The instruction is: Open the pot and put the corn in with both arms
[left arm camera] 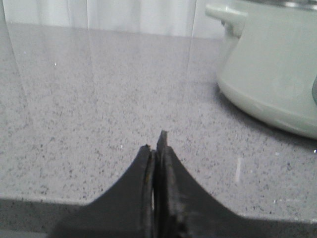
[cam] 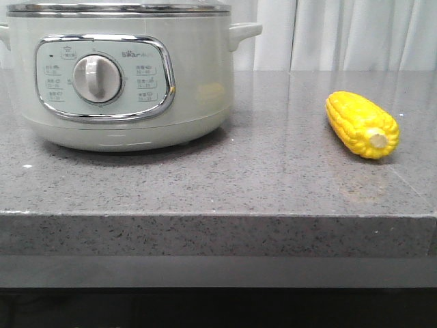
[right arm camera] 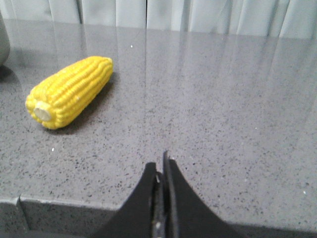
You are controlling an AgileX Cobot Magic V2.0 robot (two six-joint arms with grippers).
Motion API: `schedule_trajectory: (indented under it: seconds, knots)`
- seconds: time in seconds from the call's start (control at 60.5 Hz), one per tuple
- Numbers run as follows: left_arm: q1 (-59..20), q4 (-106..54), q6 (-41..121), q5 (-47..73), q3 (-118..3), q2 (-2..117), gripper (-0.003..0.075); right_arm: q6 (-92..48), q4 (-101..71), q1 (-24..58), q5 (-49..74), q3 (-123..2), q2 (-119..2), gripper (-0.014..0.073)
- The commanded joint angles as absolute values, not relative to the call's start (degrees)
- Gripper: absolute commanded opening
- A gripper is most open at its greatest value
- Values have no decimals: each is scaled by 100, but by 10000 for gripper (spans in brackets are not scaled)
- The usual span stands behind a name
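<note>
The pale grey-green pot (cam: 123,75) stands at the back left of the counter with its metal-rimmed lid (cam: 119,8) on and its silver dial (cam: 97,78) facing me. Its side also shows in the left wrist view (left arm camera: 275,74). The yellow corn (cam: 362,124) lies on the counter to the right, pale stub end toward me; it also shows in the right wrist view (right arm camera: 69,91). My left gripper (left arm camera: 156,144) is shut and empty near the counter's front edge. My right gripper (right arm camera: 161,163) is shut and empty, short of the corn. Neither gripper shows in the front view.
The grey speckled counter (cam: 225,178) ends in a front edge close to both grippers. White curtains (cam: 341,31) hang behind it. The pot's side handle (cam: 244,31) sticks out toward the corn.
</note>
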State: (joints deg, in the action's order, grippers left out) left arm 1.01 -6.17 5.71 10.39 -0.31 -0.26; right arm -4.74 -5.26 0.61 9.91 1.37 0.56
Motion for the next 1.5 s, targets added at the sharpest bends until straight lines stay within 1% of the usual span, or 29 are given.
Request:
schedule_trajectory:
  seconds: [0.0, 0.182, 0.38, 0.48, 0.579, 0.628, 0.695, 0.761, 0.777, 0.794, 0.827, 0.843, 0.86, 0.876, 0.893, 0.909, 0.943, 0.992, 1.108, 1.207, 1.488]
  knots:
    - [64, -670, 562, 623, -449, -118, -19, -462, -468, 24, 522, -344, 137, -59]
    - [64, -670, 540, 1251, -1697, 515, -19, -462, -468, 24, 1062, -1526, -248, -59]
    - [64, -670, 540, 1441, -2926, 1992, -18, -475, -468, 24, 1250, -2838, -1675, -59]
    - [64, -670, 540, 1441, -3292, 2494, -18, -475, -468, 24, 1287, -3246, -2342, -59]
    - [64, -670, 540, 1386, -3440, 2753, -15, -475, -468, 24, 1200, -3385, -2687, -59]
    - [64, -670, 540, 1329, -3449, 2775, 6, -475, -468, 24, 1162, -3385, -2723, -58]
    - [64, -670, 540, 1329, -3449, 2775, 89, -475, -468, 24, 1165, -3385, -2716, -41]
    - [64, -670, 540, 1329, -3449, 2775, 227, -475, -468, 24, 1171, -3385, -2716, 34]
    - [64, -670, 540, 1329, -3449, 2775, 260, -475, -468, 24, 1171, -3385, -2716, 75]
    - [64, -670, 540, 1329, -3449, 2775, 311, -475, -468, 24, 1171, -3385, -2716, 107]
    - [64, -670, 540, 1329, -3449, 2775, 397, -475, -468, 24, 1171, -3385, -2716, 202]
    - [64, -670, 540, 1329, -3449, 2775, 428, -475, -468, 24, 1171, -3385, -2716, 245]
    - [64, -670, 540, 1329, -3449, 2775, 456, -475, -468, 24, 1171, -3385, -2716, 313]
    - [64, -670, 540, 1329, -3449, 2775, 491, -475, -468, 24, 1171, -3385, -2716, 358]
    - [64, -670, 540, 1329, -3449, 2775, 511, -475, -468, 24, 1187, -3385, -2716, 426]
    - [64, -670, 540, 1329, -3449, 2775, 534, -475, -468, 24, 1194, -3385, -2716, 468]
    - [64, -670, 540, 1329, -3449, 2775, 557, -475, -468, 24, 1199, -3385, -2716, 580]
    - [64, -698, 540, 1329, -3449, 2775, 557, -475, -468, 24, 1192, -3379, -2716, 671]
    - [57, -878, 540, 1340, -3476, 2801, 557, -475, -468, 24, 1197, -3379, -2716, 640]
    - [57, -878, 583, 1744, -3797, 3066, 557, -475, -468, 24, 1197, -3379, -2716, 634]
    - [52, -962, 956, 2889, -5471, 4600, 559, -475, -468, 24, 1203, -3379, -2716, 634]
